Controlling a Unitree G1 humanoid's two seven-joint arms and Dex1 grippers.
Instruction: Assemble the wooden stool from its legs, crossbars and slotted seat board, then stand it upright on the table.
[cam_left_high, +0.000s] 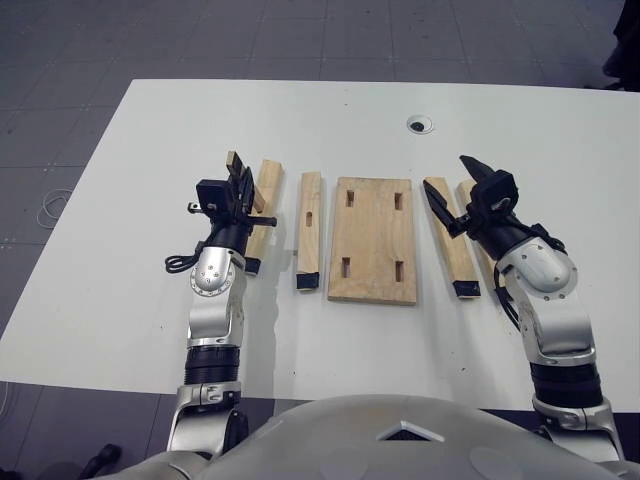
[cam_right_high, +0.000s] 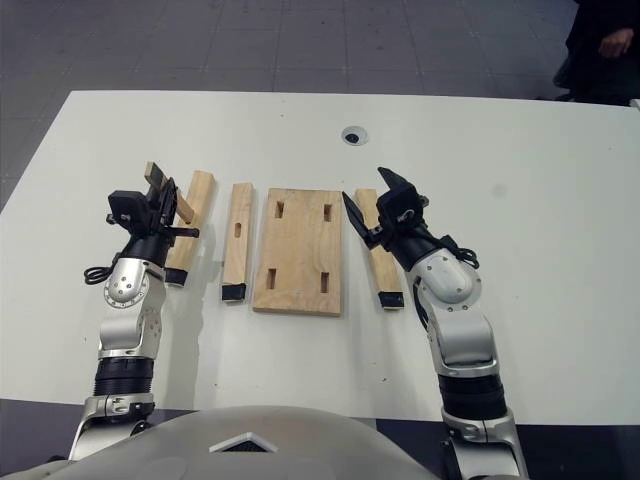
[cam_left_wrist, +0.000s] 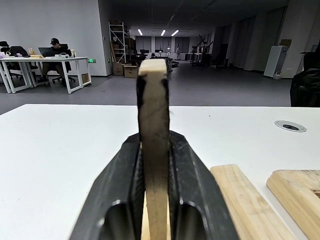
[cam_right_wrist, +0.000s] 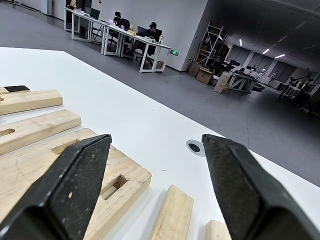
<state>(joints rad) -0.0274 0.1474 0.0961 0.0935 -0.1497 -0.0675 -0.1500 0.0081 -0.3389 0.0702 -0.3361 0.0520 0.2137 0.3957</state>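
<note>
Left wrist view: my left hand (cam_left_wrist: 154, 150) is clamped on a short wooden crossbar (cam_left_wrist: 153, 100), one finger (cam_left_wrist: 125, 175) flat against each face. The piece stands on edge between them, its pale end past the fingertips. This hand is over the far end of the outer left leg (cam_left_high: 270, 178), which lies flat on the white counter (cam_left_high: 120, 200).

Just beside that leg, toward the middle, lies the inner left leg (cam_left_high: 310, 225), slot facing up, black-capped end toward me.

The slotted seat board (cam_left_high: 373, 240) lies flat at the middle of the counter, four slots showing, apart from the legs on either side.

My right hand (cam_right_wrist: 156, 142) is spread wide and grips nothing. It hangs over the far end of the inner right leg (cam_left_high: 455, 255), near the board's right edge. The outer right leg (cam_left_high: 480, 255) lies just beside that one, mostly under my forearm.

Farther out, a round cable grommet (cam_left_high: 420, 124) is set in the counter.
</note>
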